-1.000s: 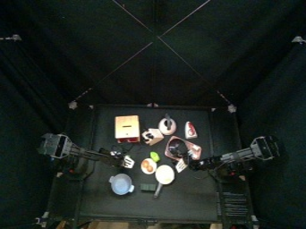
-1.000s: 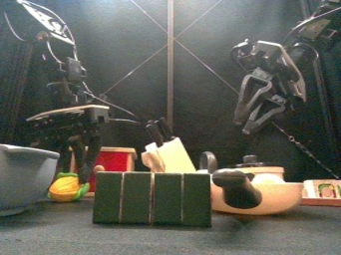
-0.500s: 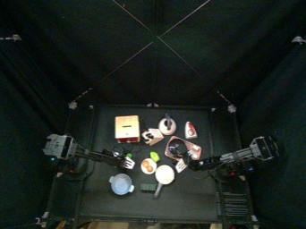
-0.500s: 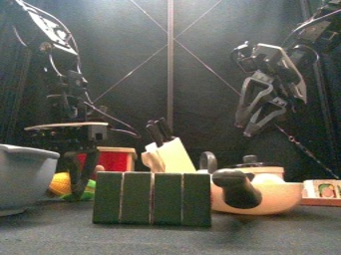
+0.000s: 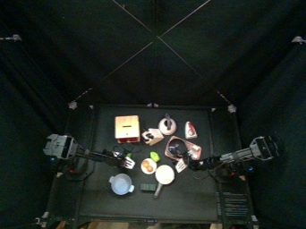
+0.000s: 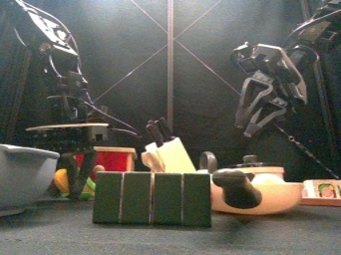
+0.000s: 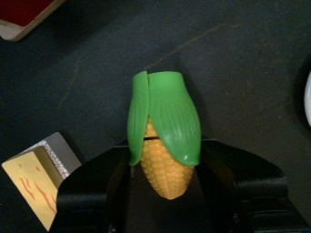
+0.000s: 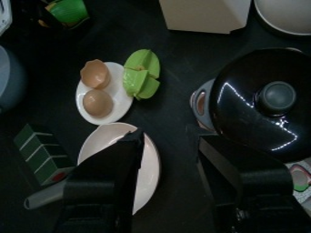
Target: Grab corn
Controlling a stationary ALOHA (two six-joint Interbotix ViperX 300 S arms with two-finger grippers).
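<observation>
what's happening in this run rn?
The left end effector is down at the table over the corn, a yellow toy cob with a green husk. Its jaws sit on either side of the cob's yellow end, and no firm grip shows yet. The right end effector hangs open on the other side, above a pale frying pan and beside a black lidded pot, holding nothing.
</observation>
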